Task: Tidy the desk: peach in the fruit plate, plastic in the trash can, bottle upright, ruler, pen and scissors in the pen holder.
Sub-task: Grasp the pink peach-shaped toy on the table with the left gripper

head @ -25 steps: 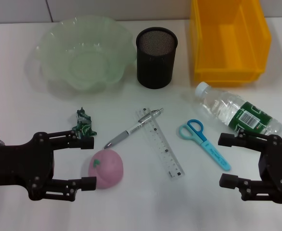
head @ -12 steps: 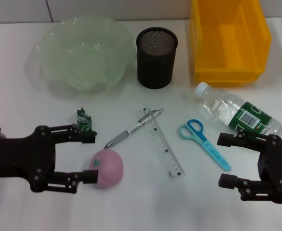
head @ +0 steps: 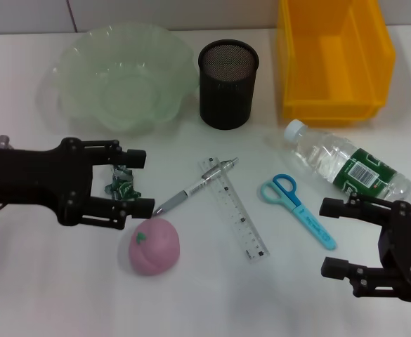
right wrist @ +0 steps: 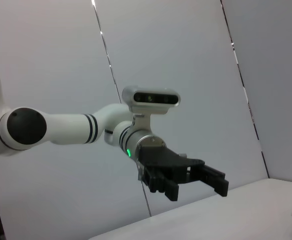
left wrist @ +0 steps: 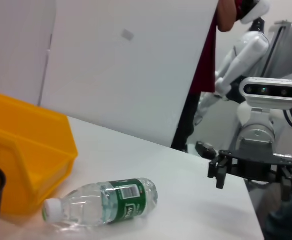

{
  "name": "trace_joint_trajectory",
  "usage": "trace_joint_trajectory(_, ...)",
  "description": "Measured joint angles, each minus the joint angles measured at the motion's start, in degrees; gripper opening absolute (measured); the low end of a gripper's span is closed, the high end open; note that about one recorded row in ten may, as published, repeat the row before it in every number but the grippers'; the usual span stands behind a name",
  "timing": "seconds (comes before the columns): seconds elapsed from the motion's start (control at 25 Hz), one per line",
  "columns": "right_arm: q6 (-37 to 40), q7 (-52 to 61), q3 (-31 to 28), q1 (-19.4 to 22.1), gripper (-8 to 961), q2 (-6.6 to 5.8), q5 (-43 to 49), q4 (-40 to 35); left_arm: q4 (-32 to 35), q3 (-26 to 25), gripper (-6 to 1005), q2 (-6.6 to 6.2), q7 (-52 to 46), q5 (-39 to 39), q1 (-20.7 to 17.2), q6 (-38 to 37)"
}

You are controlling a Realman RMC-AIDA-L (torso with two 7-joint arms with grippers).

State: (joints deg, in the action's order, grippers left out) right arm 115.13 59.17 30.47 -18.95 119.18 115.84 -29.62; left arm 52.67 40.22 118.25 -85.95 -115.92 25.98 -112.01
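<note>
left gripper (head: 136, 181): wide open, holding nothing | plastic wrapper (head: 121, 180) on the table, well below its fingers | peach (head: 154, 245) nearby | right gripper (head: 334, 236): open, empty, bottle (head: 346, 167) just beyond

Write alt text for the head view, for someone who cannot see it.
The open left gripper hovers high above a green plastic wrapper near a pink peach. The open right gripper hangs beside the scissors, near the lying bottle.

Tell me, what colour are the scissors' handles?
Light blue; the scissors show best in the head view.
</note>
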Motion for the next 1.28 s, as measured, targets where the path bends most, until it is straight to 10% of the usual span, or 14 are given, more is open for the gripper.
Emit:
trace_joint_trajectory(0.72,-3.9,-1.5,0.1,3.8,815,-0.27,4.0,0.0,3.2,21.3,818,0.49,-7.1,-6.2,2.9,13.7)
trace_joint_trajectory(1.28,-4.3,-1.5,0.1,2.5,813,-0.10,5.3,0.9,-0.3,24.7,810,0.40,-6.5,-9.6,3.0,20.2)
